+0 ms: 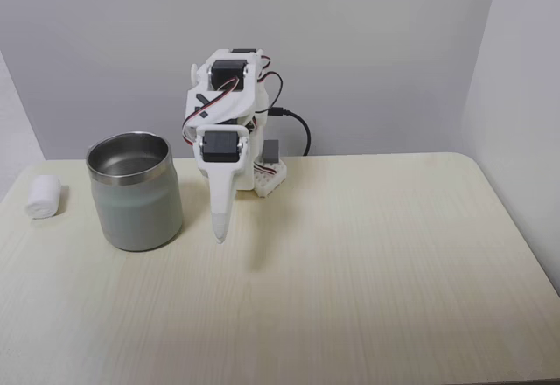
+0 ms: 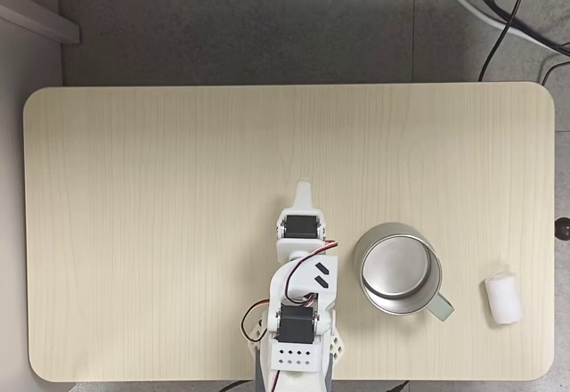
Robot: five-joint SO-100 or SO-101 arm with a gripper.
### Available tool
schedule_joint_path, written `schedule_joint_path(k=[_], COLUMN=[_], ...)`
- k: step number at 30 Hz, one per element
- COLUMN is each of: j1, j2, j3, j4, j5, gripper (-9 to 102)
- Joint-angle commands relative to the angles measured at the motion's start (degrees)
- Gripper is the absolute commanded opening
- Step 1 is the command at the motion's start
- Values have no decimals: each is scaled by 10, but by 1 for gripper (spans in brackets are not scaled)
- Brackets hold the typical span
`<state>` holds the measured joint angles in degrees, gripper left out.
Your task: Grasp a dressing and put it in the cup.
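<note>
Cup (image 1: pixel 136 194) stands upright on table (image 1: pixel 350 271), dressing (image 1: pixel 43 197) just beside it, gripper (image 1: pixel 220 232) nearby, jaws pressed together, empty.

Looks like a lab or office test corner, not a home. Pale wood-grain table (image 1: pixel 367 262) with rounded corners, boxed in by plain white partition walls (image 1: pixel 367 44). Grey carpet-like floor (image 2: pixel 267 36) with loose black cables (image 2: pixel 521 13). Small white hobby arm (image 2: pixel 301 303) bolted at the table edge.
</note>
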<state>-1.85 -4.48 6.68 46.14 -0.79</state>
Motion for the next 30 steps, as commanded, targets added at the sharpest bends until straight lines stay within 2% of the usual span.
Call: schedule_joint_path(k=[1,23,26,30], j1=[25,8,4,4], j2=[-4,-4,-4,-4], j3=[-2,-2,20,97], j4=[-12,-15,-23,6], j5=[34,36,34,34], gripper=[0,0,0,0])
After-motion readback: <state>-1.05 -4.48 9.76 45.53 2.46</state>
